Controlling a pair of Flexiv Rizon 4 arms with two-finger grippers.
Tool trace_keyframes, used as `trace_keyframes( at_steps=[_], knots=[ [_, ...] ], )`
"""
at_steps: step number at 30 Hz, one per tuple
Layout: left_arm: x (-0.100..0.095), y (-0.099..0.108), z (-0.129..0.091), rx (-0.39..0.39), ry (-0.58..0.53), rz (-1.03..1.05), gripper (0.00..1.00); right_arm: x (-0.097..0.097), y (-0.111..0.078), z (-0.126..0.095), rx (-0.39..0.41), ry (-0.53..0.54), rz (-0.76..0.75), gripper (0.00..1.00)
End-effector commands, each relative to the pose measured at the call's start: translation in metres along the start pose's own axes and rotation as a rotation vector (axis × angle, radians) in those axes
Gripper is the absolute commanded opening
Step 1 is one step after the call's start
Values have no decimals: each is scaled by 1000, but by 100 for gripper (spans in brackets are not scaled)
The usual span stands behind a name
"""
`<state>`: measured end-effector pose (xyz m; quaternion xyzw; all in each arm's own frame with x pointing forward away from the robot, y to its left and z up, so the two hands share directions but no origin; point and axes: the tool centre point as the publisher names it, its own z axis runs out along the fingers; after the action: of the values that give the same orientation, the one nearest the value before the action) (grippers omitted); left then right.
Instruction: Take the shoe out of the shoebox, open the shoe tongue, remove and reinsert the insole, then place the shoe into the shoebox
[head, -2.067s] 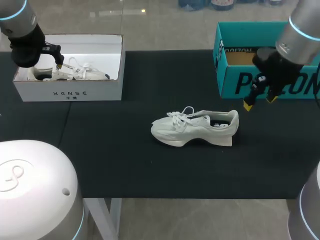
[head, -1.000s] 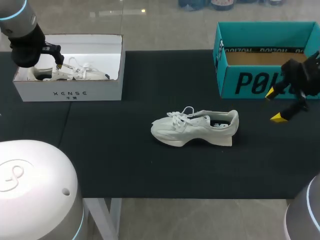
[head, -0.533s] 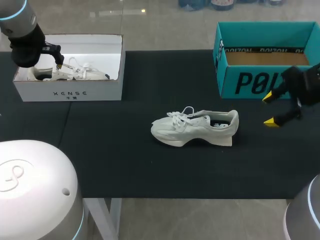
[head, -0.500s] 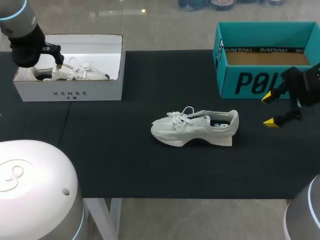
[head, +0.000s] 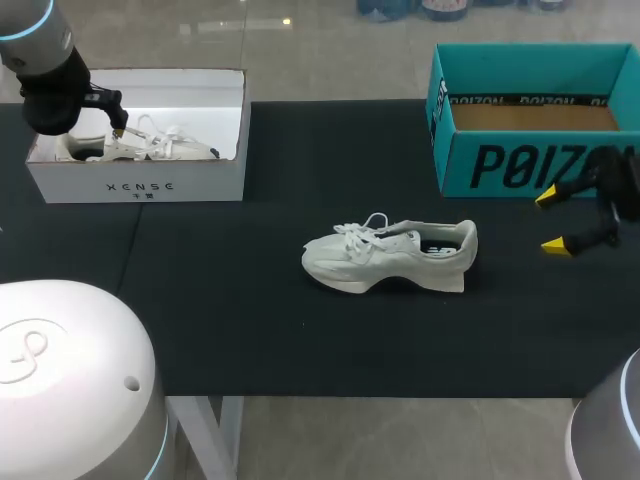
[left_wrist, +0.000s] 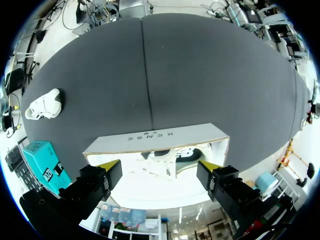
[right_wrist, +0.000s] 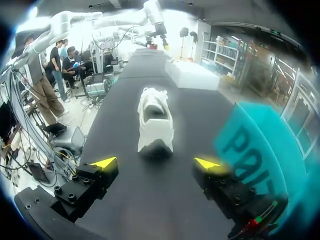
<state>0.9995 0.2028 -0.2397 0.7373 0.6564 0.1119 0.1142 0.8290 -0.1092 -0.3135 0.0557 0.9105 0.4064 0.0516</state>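
Shoe: the white shoe (head: 390, 257) stands on its sole in the middle of the black table (head: 220, 320), out of the teal shoebox (head: 500, 165). Its toe points to my left and its heel to my right, with loose laces on top.
Right claw: my right gripper (head: 552, 221) hangs low beyond the heel, just in front of the teal box's front wall. Its fingers are spread wide and hold nothing.
Left claw: my left gripper (left_wrist: 159, 166) is also spread wide and empty, poised at the white shoebox (head: 140, 185), where a second shoe (head: 135, 148) lies.
Risk, sliding: I judge that nothing pins the middle shoe, so a one-sided push on the heel could skate it across the cloth or tip it onto its side.
Risk, laces: a fingertip going for the tongue could snag a lace loop and drag the whole shoe.
Risk, box: my right arm sits close to the teal wall, so a wide swing there could knock the box or shift it.
Risk, insole: I cannot tell from here how firmly it is seated, and pulling it with one claw may lift the shoe.
Open room: bare cloth lies all round the middle shoe, most of it toward my left and toward the near edge.
Edges: both boxes stand along the far side, well apart from each other, and the near table edge is a fair way off.
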Motion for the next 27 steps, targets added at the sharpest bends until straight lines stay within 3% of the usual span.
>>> trace_keyframes(
  at_steps=[1,3,6,19,24,26,27],
  knots=[
    [0,-1,-1,-1,3,0,100,1,-10,8,-61,-15,-31,100],
    [0,-1,-1,-1,3,0,100,1,-14,8,-123,-27,-51,100],
    [0,-1,-1,-1,3,0,100,0,-18,9,-147,-33,-59,100],
    [0,-1,-1,-1,3,0,100,-6,-30,7,-119,-82,-54,100],
    [0,-1,-1,-1,3,0,100,-7,-35,15,-126,-44,-65,100],
    [0,-1,-1,-1,3,0,100,-9,-34,18,-22,-3,10,100],
    [0,-1,-1,-1,3,0,100,-9,-33,17,-38,2,16,100]
  ],
)
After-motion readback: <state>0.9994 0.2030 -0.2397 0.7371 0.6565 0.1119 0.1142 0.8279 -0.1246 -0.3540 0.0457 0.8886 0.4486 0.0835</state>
